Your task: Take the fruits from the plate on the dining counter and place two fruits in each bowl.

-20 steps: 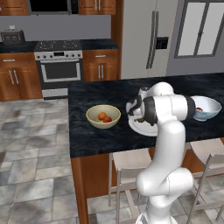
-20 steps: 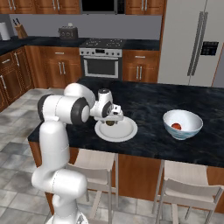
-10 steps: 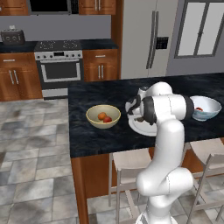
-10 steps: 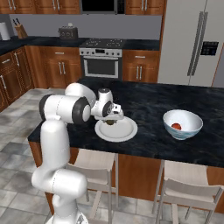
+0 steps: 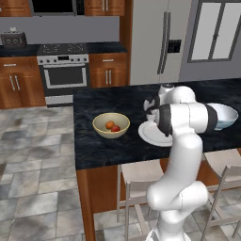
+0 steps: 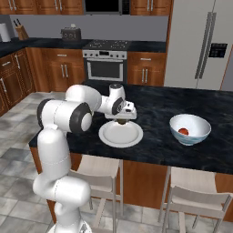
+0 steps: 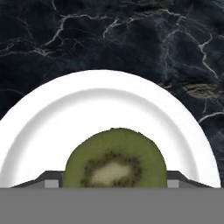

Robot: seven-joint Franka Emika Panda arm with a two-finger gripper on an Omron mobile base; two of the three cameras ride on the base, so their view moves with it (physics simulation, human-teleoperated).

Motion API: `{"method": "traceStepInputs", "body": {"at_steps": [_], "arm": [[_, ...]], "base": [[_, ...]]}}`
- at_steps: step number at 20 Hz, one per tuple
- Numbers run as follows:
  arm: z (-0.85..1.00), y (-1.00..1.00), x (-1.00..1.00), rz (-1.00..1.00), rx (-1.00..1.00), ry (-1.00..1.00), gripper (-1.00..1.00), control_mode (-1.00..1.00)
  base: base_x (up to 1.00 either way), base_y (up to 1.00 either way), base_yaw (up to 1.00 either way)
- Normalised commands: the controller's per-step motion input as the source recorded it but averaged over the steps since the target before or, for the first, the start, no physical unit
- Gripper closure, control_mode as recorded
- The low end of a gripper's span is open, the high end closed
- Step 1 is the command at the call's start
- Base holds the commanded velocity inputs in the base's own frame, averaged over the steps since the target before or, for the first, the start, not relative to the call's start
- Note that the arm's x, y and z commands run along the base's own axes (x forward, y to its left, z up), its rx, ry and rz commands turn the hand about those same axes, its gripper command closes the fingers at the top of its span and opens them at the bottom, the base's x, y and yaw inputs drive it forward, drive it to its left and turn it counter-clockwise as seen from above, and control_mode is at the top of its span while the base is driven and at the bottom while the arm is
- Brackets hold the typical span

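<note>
My two-finger gripper (image 6: 122, 120) hangs low over the flat round white plate (image 6: 121, 135), and in the hand view the dark green cut fruit (image 7: 115, 160) sits right between the finger tips, its pale seeded face toward the camera. I judge the fingers closed on it, though I cannot tell whether it has left the plate. The plate lies near the front edge of the black speckled stone dining counter (image 6: 159, 109). The tan-yellow bowl (image 5: 111, 124) toward the counter's left end has an orange fruit (image 5: 109, 124) and a red fruit (image 5: 116, 128), so it is full; the white bowl (image 6: 189, 129) toward the right end holds one red fruit (image 6: 183, 131). I would lift straight up until clear of the plate, carry it level above the white bowl's rim, centre it, then let go low.
</note>
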Motion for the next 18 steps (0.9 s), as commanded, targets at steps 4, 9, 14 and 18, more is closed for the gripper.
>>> {"method": "traceStepInputs", "body": {"at_steps": [4,9,14,18], "arm": [[0.56,-0.69,-0.26,-0.1,-0.03,0.0,1.0,-1.0],[0.3,-0.78,-0.26,-0.16,-0.08,-0.05,1.0,-1.0],[0.25,-0.39,-0.02,-0.29,-0.15,-0.03,1.0,-1.0],[0.23,-0.5,0.0,-0.34,-0.09,-0.02,1.0,-1.0]], "base": [[0.0,0.0,0.0],[0.0,0.0,0.0],[0.0,0.0,0.0],[0.0,0.0,0.0]]}}
